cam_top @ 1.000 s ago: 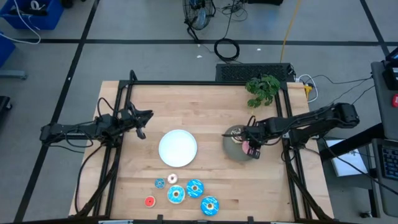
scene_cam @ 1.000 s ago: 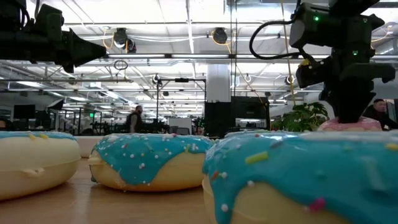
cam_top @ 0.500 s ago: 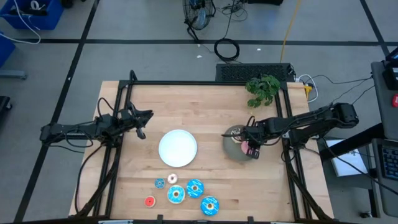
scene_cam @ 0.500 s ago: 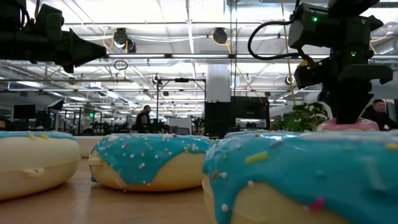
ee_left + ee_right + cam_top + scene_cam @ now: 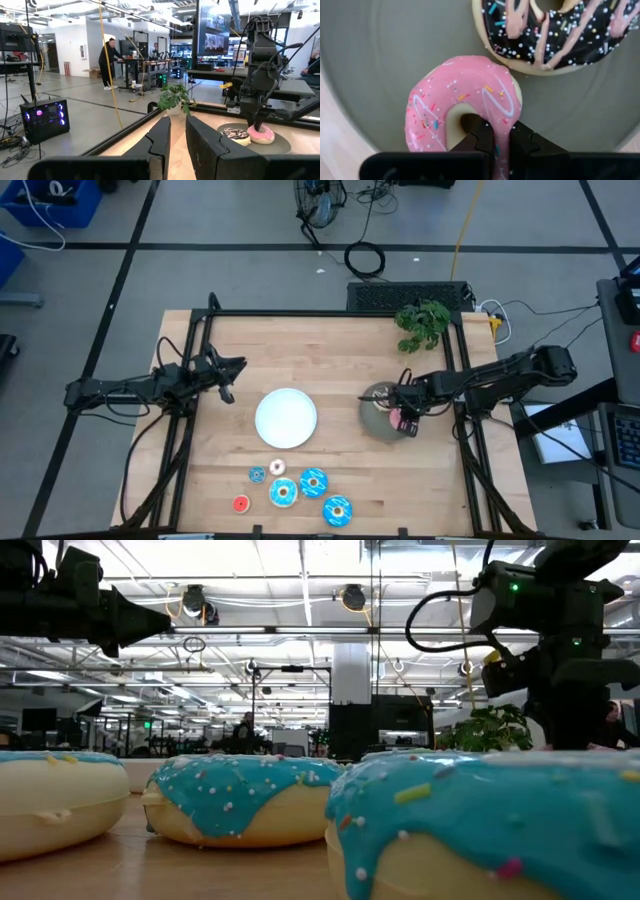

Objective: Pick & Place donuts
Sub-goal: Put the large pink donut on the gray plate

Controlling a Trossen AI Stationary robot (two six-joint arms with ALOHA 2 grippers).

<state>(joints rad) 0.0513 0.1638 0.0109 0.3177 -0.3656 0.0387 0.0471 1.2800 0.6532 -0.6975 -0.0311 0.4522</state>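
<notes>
Donuts: we see our right gripper (image 5: 501, 145) pinching the pink iced toy ring donut (image 5: 465, 107) on the round grey plate (image 5: 385, 65), beside the brown sprinkled donut (image 5: 555, 32). Six small iced donuts (image 5: 313, 481) wait at six o'clock. Our left gripper (image 5: 177, 137), nearly pressed together, holds nothing at nine o'clock.

blue donuts (image 5: 240, 798) foreground | white donut (image 5: 55, 802) beside | arms overhead

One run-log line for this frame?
right end effector: shut on pink donut, on grey plate | left end effector: idle, beside white plate
</notes>
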